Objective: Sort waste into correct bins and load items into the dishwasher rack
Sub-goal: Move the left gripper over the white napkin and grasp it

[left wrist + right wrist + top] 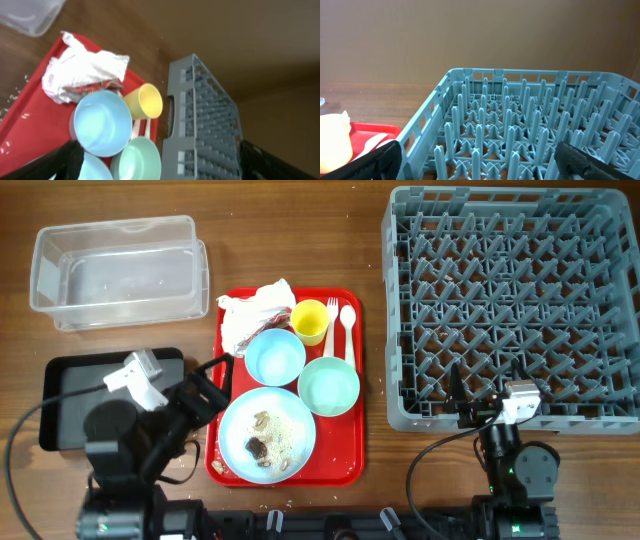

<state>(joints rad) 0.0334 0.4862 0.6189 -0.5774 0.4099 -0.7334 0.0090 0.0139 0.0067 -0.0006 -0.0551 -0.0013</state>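
My L claw (218, 380) hangs wide open at the left edge of the red tray (340, 460), aimed past the light blue bowl (274, 355) toward the crumpled wrapper (255, 312) in the tray's far-left corner. R claw (488, 385) is wide too, holding nothing, over the near rim of the dishwasher rack (400, 320). I reckon the wrapper goes first: come in high over the bowl w/o nudging it or the yellow cup (310, 320). Pinch the bulk, not a loose flap, then carry it to the clear tub (120, 280).

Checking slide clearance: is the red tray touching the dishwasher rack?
Apart. The overhead view shows a strip of bare wooden table between the right edge of the red tray and the left wall of the dishwasher rack.
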